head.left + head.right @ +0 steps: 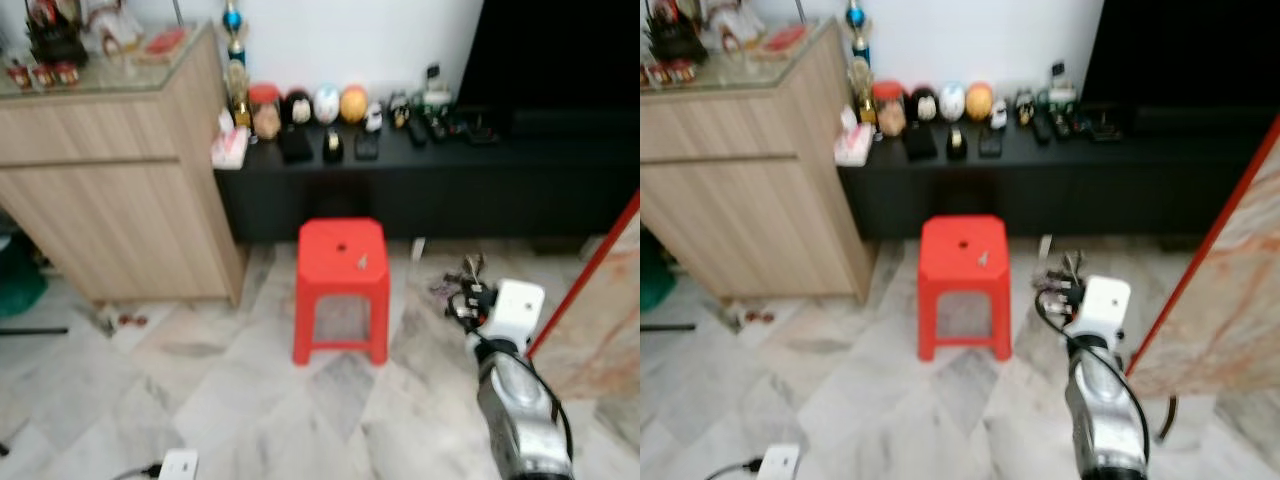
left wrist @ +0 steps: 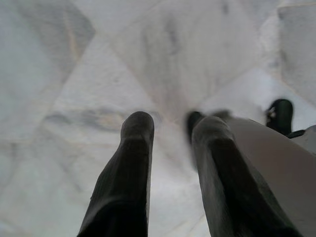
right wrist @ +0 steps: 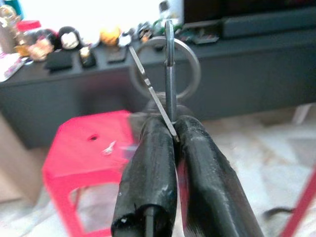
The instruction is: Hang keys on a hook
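My right claw (image 3: 174, 129) is clenched on the keys (image 3: 168, 74). The key ring sticks up past the fingertips, with a thin key slanting beside it. I hold them out in front of me, over the marble floor (image 1: 250, 400), a little to the right of the red stool (image 1: 341, 285). A small metal bit (image 1: 362, 262) lies on the stool's top, near its right edge. My left claw (image 2: 170, 148) hangs low over the floor with its fingers apart and nothing in them.

I think I am at the carrying step. I can't see a hook yet. Next I need to look around, find the hook, walk to it, and slip the ring over it.
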Available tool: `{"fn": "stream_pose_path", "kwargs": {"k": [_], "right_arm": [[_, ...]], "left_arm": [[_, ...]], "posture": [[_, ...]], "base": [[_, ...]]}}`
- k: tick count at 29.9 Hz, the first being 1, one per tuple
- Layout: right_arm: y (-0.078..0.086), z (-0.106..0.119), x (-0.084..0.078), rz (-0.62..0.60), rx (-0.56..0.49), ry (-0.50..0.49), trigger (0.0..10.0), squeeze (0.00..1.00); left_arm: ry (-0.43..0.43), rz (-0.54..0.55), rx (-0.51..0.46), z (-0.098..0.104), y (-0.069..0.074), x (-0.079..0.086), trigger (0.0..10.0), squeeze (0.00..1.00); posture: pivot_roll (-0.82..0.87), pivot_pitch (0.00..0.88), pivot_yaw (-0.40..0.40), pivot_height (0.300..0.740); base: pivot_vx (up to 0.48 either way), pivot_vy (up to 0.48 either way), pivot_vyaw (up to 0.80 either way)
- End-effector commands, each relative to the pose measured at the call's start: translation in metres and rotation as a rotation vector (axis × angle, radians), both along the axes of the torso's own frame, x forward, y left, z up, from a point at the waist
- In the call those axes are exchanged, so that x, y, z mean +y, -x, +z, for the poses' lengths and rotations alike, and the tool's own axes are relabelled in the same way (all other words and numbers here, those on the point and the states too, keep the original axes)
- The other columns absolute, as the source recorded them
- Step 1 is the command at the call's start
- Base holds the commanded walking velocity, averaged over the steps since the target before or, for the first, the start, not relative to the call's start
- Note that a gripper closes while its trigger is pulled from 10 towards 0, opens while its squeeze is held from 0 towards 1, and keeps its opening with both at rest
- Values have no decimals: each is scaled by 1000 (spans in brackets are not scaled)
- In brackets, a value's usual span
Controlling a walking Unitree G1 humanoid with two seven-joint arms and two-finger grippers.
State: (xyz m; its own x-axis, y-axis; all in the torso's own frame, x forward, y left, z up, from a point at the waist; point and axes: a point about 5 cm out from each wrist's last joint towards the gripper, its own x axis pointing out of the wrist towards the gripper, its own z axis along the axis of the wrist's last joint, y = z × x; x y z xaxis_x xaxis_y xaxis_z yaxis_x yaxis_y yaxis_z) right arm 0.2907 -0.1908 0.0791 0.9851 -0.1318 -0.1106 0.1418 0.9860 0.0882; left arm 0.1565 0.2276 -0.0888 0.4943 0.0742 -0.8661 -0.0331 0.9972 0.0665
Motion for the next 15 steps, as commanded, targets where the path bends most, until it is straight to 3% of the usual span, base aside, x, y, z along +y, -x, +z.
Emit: {"fn": "stream_pose_path", "kwargs": {"k": [1,15], "right_arm": [[-3,5,4,2,-19,6,10000,0],[-14,15,3,16,-40,20,10000,0]], "left_arm": [[-18,17,27,-1,7,8,10000,0],[-12,53,31,-3,10,5,10000,0]], "posture": [[-106,0,21,740],[-85,0,2,740]], "base": [[0,-472,0],[0,-472,0]]}}
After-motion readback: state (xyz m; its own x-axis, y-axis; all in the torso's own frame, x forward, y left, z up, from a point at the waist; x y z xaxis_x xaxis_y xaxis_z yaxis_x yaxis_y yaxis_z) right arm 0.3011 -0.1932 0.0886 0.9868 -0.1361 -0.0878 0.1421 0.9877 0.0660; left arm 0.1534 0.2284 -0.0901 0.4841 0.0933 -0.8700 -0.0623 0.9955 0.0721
